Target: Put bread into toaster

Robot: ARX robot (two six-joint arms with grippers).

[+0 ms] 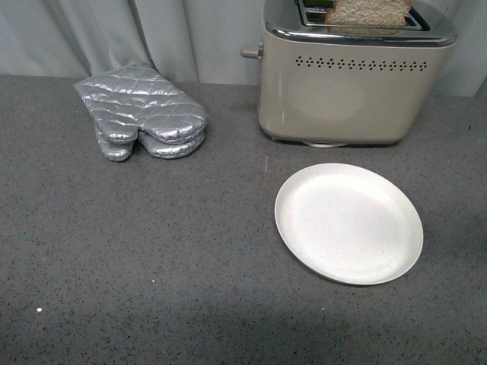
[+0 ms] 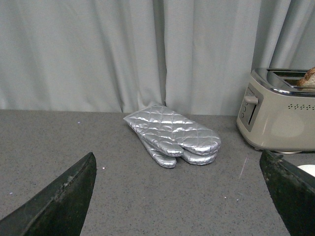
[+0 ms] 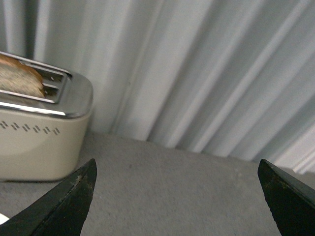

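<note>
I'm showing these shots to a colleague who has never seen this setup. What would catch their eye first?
Probably the boxy beige toaster with a chrome top at the back of the grey counter, a slice of brown bread sticking up out of a slot. Next, the shiny quilted silver oven mitts lying to its left, and the bare round white plate in front of the toaster.

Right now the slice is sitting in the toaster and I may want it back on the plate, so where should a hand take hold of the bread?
Grip the bread by its exposed top edge, coming straight down from above. It stands upright in the toaster slot nearer the camera, so only that top portion shows above the chrome rim. Pinching across its flat faces looks likeliest to work.
</note>
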